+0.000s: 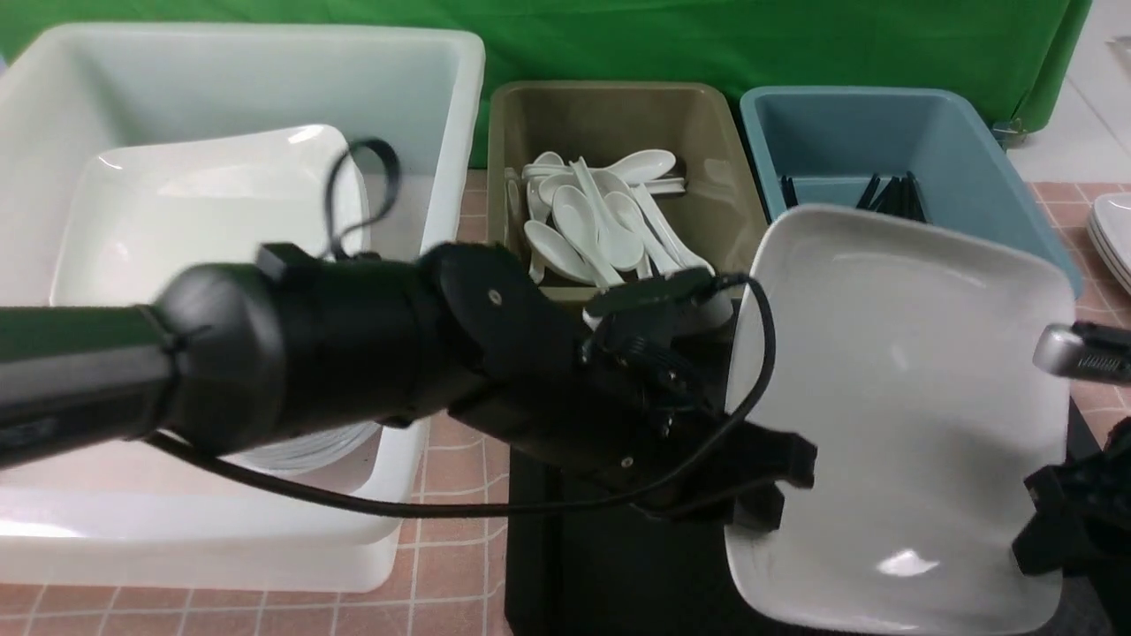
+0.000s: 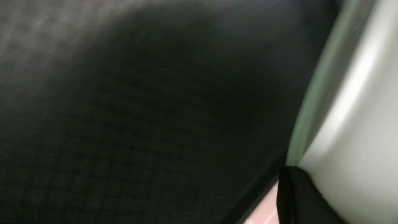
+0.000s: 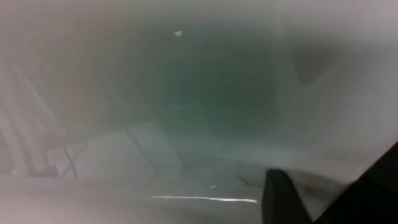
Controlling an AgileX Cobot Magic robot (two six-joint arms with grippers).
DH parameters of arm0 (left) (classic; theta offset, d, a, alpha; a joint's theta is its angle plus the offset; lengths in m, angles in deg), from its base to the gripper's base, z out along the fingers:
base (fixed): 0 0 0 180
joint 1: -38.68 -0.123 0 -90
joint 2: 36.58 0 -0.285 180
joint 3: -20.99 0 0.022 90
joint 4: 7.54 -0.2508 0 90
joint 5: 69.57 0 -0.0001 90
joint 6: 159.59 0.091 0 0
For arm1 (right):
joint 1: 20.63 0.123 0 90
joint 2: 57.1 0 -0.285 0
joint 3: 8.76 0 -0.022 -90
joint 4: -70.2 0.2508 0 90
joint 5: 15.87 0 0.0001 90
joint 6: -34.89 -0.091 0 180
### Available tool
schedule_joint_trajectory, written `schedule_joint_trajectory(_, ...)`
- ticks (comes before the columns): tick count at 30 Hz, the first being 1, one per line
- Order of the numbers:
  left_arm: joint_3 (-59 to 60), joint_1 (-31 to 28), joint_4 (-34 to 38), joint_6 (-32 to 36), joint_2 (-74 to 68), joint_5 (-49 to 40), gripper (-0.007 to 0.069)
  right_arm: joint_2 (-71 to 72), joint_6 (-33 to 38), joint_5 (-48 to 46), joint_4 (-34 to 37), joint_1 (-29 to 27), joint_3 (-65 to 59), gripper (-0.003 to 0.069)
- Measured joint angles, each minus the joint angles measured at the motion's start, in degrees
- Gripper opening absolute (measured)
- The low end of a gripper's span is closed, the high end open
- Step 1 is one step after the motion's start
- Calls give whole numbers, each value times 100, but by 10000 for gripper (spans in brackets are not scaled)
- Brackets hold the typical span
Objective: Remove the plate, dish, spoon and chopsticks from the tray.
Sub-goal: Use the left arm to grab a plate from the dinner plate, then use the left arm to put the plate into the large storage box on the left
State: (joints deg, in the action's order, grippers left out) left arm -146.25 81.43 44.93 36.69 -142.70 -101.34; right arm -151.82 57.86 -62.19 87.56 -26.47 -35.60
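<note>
- We take the tray (image 1: 618, 565) as the reference; its dark, textured surface also fills much of the left wrist view.
- We locate the plate (image 1: 901, 424) over the tray, tilted up, its glossy face toward the front camera.
- We observe the left gripper (image 1: 773, 499) over the tray, pinching the near-left edge of the plate between its fingertips.
- We observe the right gripper (image 1: 1043, 521) at the tray's right side, one fingertip in front of the plate's right edge; we cannot tell whether it pinches the plate or stands spread.
- We find the olive bin (image 1: 618, 102), holding white spoons (image 1: 579, 225), just beyond the tray.
- We find the blue bin (image 1: 892, 115), holding black sticks (image 1: 897, 196), beyond the tray's right part.
- We find the white tub (image 1: 446, 177) left of the tray; it contains a large white dish (image 1: 203, 203) and a partly hidden white stack (image 1: 305, 449).
- We note stacked white dishes (image 1: 1115, 231) beyond the tray, to its right, cut off by the front view's border.
</note>
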Motion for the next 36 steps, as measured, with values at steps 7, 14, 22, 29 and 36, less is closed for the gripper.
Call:
schedule_joint_trajectory(7,-29,-39,24,-181,184,-19,27,1041,-23,-109,11,0,228,442)
schedule_joint_trajectory(14,-29,-176,125,-186,472,-73,37,1655,-91,-281,13,0,407,445)
schedule_joint_trajectory(22,-29,-672,99,-186,805,-275,21,1727,-91,-498,530,80,411,545)
schedule_joint_trajectory(29,-30,-894,-52,-214,790,-227,17,1746,-91,-545,698,103,436,676)
schedule_joint_trajectory(36,-30,-1179,-21,-209,863,-314,17,1746,-91,-534,703,103,456,607)
